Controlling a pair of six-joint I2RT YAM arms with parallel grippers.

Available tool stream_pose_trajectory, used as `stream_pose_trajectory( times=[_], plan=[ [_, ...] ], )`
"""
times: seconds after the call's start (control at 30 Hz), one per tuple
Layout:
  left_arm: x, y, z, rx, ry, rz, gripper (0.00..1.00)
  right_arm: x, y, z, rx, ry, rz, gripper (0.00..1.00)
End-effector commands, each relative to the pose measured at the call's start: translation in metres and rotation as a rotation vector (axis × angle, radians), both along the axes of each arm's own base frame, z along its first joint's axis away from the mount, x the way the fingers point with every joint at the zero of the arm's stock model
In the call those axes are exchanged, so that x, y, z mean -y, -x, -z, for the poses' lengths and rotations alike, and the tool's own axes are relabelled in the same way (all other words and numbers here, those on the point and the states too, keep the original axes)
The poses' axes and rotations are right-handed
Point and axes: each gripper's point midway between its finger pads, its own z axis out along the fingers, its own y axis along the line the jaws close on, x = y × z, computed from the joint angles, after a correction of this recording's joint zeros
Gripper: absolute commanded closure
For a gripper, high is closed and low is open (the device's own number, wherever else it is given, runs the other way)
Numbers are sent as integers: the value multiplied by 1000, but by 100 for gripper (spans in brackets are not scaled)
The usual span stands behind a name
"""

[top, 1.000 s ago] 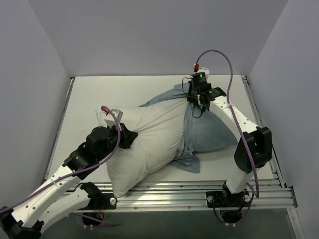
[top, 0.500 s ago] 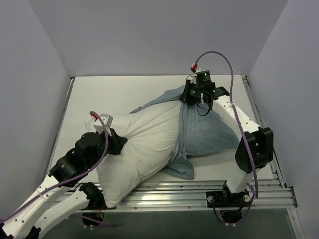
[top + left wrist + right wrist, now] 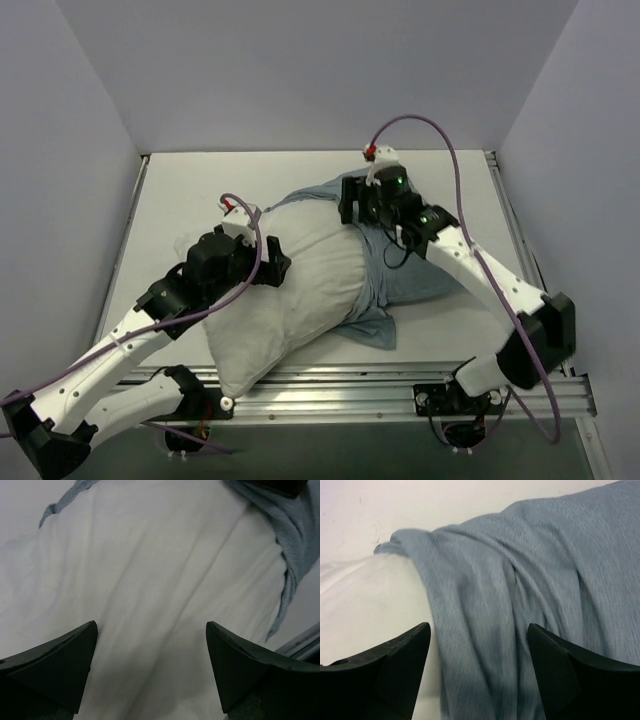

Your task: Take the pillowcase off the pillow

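We find the pillowcase [image 3: 400, 285] gathered over the far-right end of the pillow [image 3: 300, 290], plain blue-grey face outward, with 1 fold trailing toward the far side of the table [image 3: 190, 190] and another flap lying flat on the near side. The pillow lies diagonally near the middle of the table, most of its white body bare, its near-left corner reaching the metal rail [image 3: 400, 385] at the table's near edge. In the left wrist view the white cushion [image 3: 150, 580] fills the picture and the blue-grey cover [image 3: 297, 535] edges it at the upper right. The left gripper [image 3: 272, 262] sits over the bare pillow with its claw released: its 2 fingers [image 3: 60, 660] stand wide apart and nothing is pinched between them, though we cannot tell if they touch the cushion. The right gripper [image 3: 352, 205] hangs above the hem where cover meets pillow, also released. In its own view the jaws are parted over creased blue-grey cloth [image 3: 530, 575], with white pillow [image 3: 365, 605] at the left. A purple cable [image 3: 440, 150] loops up from the right wrist.
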Motion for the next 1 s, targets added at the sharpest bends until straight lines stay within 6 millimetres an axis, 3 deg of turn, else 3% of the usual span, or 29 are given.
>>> stream_pose_trajectory(
  times=[0.0,0.13,0.17,0.2,0.27,0.3,0.37,0.43,0.53,0.6,0.73,0.8,0.83,0.9,0.93,0.97],
  plan=[
    [26,18,-55,143,95,169,3,38,30,-35,116,2,129,25],
    [45,41,-44,133,58,274,3,62,65,-21,95,-17,177,25],
    [45,40,-32,115,36,254,3,67,75,-23,96,-31,174,26],
    [49,39,-19,88,16,242,3,67,83,-8,60,-38,172,26],
    [44,32,8,16,3,157,3,70,95,1,41,-61,169,27],
    [39,24,21,-3,-22,86,3,72,102,20,9,-53,169,27],
    [35,14,39,-39,-1,10,3,68,107,30,-7,-89,155,27],
    [29,2,48,-82,47,-41,3,63,112,54,-44,-85,125,28],
    [21,-9,60,-137,80,-73,3,56,102,71,-54,-73,112,28],
    [6,-21,60,-131,83,-126,3,49,90,73,-30,-69,103,29],
    [-10,-38,40,-56,55,-144,2,22,57,67,2,-83,61,30],
    [-3,-38,27,-21,28,-69,4,13,47,63,16,-86,43,30],
    [5,-38,11,17,12,-8,5,10,40,70,4,-66,45,30],
    [28,-22,6,19,-19,142,6,7,24,56,41,-46,47,29],
    [34,-17,-3,66,-68,199,6,6,19,60,32,-28,50,30],
    [35,-14,-1,80,-135,206,6,5,11,49,51,-33,54,29]
  ],
)
